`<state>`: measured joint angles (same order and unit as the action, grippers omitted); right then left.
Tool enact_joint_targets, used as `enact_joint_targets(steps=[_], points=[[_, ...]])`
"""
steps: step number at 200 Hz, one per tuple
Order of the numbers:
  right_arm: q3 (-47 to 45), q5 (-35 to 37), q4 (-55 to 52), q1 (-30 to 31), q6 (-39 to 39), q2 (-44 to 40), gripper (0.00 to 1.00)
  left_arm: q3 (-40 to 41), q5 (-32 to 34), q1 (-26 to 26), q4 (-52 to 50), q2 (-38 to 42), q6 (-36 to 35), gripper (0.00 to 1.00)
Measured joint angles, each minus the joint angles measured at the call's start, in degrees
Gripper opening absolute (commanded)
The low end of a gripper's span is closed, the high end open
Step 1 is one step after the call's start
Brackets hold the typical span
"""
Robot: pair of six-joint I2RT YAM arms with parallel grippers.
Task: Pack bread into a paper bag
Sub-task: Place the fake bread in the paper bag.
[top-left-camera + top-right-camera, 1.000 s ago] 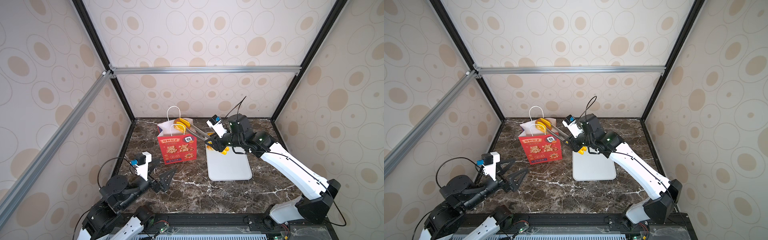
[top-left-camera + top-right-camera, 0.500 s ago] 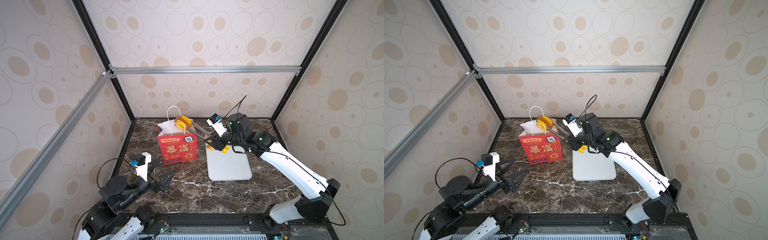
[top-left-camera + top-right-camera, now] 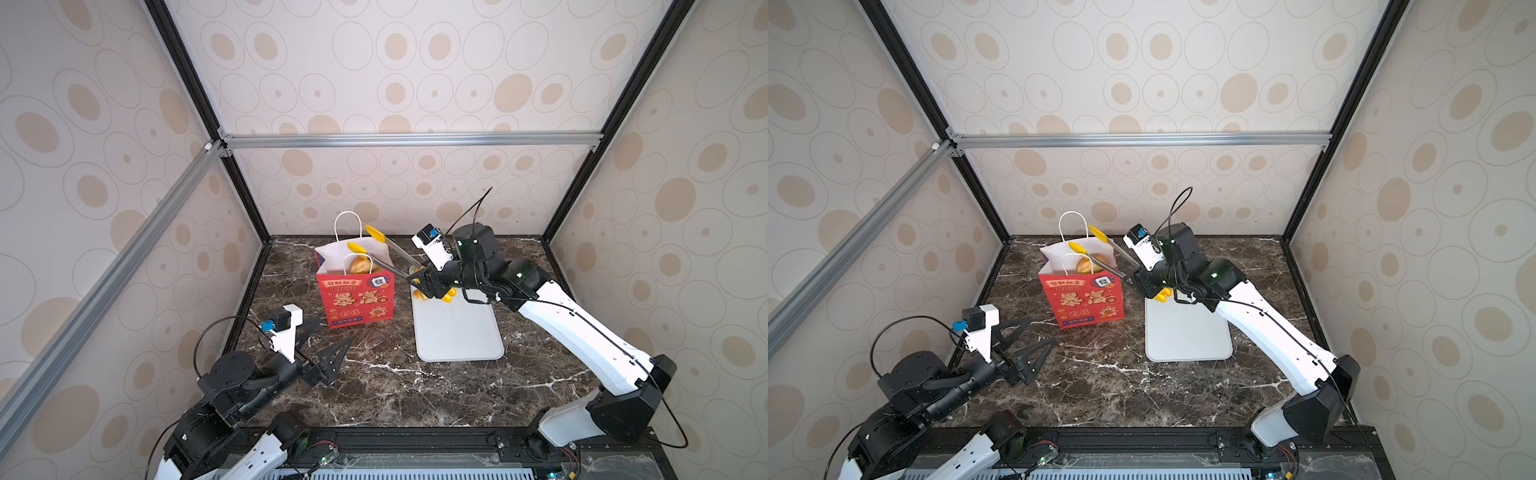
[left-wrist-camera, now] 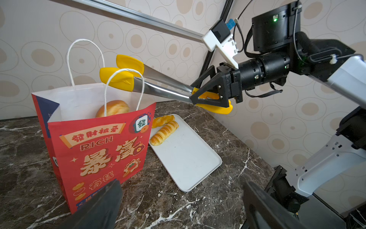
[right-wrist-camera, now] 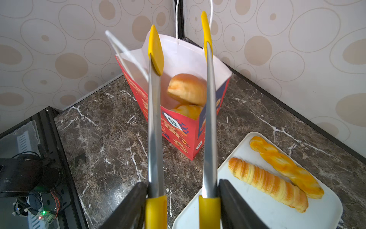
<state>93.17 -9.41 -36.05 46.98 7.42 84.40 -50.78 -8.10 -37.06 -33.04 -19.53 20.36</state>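
Surface: dark marble table, patterned walls.
Left gripper: near left, jaws wide, empty.
Tray: centre-right; 2 twisted sticks lay at its far end. They looked soft and crushable, best pinched mid-length.
Right gripper: clasped the tongs, tips spread, empty.
Paper bag: far left, upright, held buns.

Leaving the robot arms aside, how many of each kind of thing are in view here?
red paper bag: 1
white tray: 1
twisted bread sticks on the tray: 2
round bun in the bag: 1
yellow bread piece under the bun: 1
yellow-tipped tongs: 1
total: 7
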Motion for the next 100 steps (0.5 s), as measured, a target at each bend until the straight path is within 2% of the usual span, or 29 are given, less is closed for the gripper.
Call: enact_joint_targets(steps=[62,100], points=[[0.3,0.9,0.0,0.0,-0.5,0.1,0.6,0.0,0.0,0.0,0.0,0.0,0.0,0.99],[-2.3,6.0,0.0,0.1,-1.5,-2.4,0.6,0.0,-0.4,0.0,0.0,0.0,0.0,0.98]])
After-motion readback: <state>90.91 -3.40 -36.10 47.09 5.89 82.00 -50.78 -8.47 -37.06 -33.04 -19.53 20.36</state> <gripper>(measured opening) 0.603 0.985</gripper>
